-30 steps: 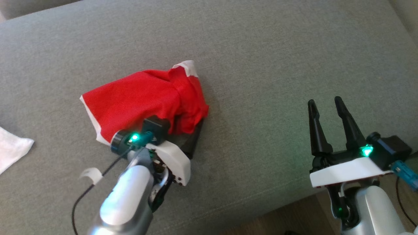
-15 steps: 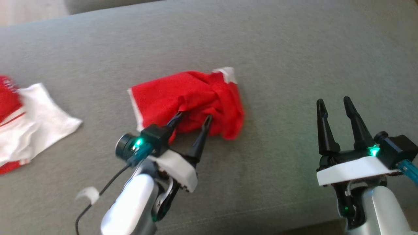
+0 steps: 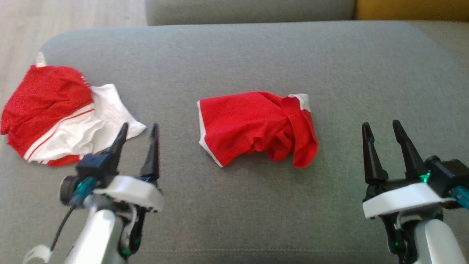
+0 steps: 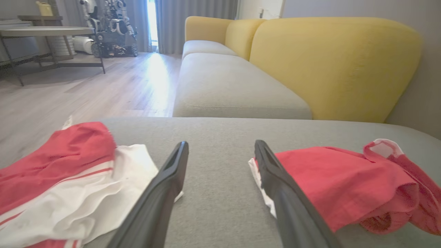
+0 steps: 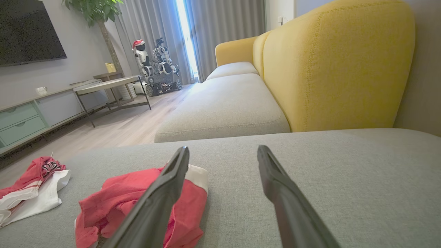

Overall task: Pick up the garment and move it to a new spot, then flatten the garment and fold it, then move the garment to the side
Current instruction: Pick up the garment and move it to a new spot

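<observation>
Grey woven fabric covers the broad sofa cushion (image 3: 234, 55) that carries everything; pale wooden floor (image 3: 73, 14) shows past its far left corner, and a yellow backrest (image 4: 330, 65) rises beyond its far edge over a second grey seat (image 4: 224, 86).

The red garment (image 3: 249, 126) lies near the middle of the cushion, well apart from every edge. Its left half is fairly flat, with a white trim along the left and near sides. Its right end is bunched into loose folds, with a white band showing at the far right corner of the cloth. From the left wrist it sits just right of the right finger (image 4: 330, 179); from the right wrist it lies low on the left, partly behind the left finger (image 5: 120, 199).

A red-and-white garment (image 3: 55, 110) lies crumpled by the cushion's left edge, near the far left corner, well apart from the red one.

The left jaws stand wide open and hold nothing. Their dark fingers (image 3: 152, 154) point toward the far edge, over the bare strip of cushion between the two garments, with one tip just beside the white cloth.

The right jaws are likewise spread wide and empty, their fingers (image 3: 370, 157) above bare cushion toward the near right corner, well apart from the red garment.

Curtains (image 5: 220, 31), a low table (image 5: 106, 84) and another robot (image 5: 155, 65) stand across the room.
</observation>
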Robot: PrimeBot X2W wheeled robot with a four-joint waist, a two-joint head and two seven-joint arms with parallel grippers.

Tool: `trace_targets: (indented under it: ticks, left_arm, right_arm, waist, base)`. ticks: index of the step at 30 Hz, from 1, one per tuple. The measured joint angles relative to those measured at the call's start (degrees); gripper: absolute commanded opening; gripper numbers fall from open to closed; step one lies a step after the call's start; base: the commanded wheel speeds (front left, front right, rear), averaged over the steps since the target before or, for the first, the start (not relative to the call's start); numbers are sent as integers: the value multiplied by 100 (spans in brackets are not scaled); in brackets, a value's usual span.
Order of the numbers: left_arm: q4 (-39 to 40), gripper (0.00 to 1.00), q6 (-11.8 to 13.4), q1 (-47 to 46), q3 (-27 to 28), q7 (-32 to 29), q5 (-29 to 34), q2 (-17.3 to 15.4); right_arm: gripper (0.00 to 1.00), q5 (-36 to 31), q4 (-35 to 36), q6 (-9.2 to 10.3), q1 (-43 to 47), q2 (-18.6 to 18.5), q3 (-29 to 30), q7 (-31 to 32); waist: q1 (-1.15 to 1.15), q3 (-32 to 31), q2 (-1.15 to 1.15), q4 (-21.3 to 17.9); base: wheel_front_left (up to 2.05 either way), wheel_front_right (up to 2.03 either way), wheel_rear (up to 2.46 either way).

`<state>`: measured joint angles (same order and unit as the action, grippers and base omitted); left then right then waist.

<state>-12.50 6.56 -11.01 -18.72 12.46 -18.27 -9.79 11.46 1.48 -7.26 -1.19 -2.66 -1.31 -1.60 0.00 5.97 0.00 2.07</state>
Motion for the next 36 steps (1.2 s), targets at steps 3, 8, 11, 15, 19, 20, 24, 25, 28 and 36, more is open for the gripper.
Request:
trace_targets:
  ticks: [3,8,11,15,19,20,24,25,28,36]
  left_arm:
    - [-46,100,-3,143,123,48,-51,-140]
    - [-63,100,-37,333,154,101,-54,-280]
    - [-59,100,-60,469,141,110,-54,-302]
    - [-27,100,-59,642,107,125,-54,-353]
    - [32,100,-52,804,92,113,-54,-422]
    - [59,100,-49,840,89,89,-53,-430]
    - [141,100,-43,875,74,65,-53,-438]
    - [146,100,-25,875,74,63,-53,-442]
    - [177,100,7,875,66,24,-54,-448]
    - [198,100,10,874,48,23,-54,-465]
  right_arm:
    - [100,-71,27,0,109,0,68,48]
    - [100,-161,63,0,257,1,157,157]
    - [100,-207,63,0,337,2,146,179]
    - [100,-259,62,0,380,2,141,226]
    - [100,-307,60,0,560,5,146,291]
    - [100,-308,60,0,584,5,146,322]
    - [100,-316,102,0,660,8,149,364]
    - [100,-321,108,0,660,8,152,371]
    - [100,-348,143,0,660,8,154,372]
    - [100,-347,144,0,660,8,152,372]
  waist:
    - [0,-119,0,115]
    - [0,-296,0,178]
    - [0,-371,0,148]
    - [0,-472,0,94]
    - [0,-574,0,48]
    - [0,-594,0,40]
    - [0,-627,0,24]
    - [0,-627,0,25]
    - [0,-620,0,26]
    - [0,-612,0,32]
  base:
    - [0,0,0]
    - [0,0,0]
    - [0,0,0]
    - [0,0,0]
    - [0,0,0]
    - [0,0,0]
    - [0,0,0]
    - [0,0,0]
    - [0,0,0]
    - [0,0,0]
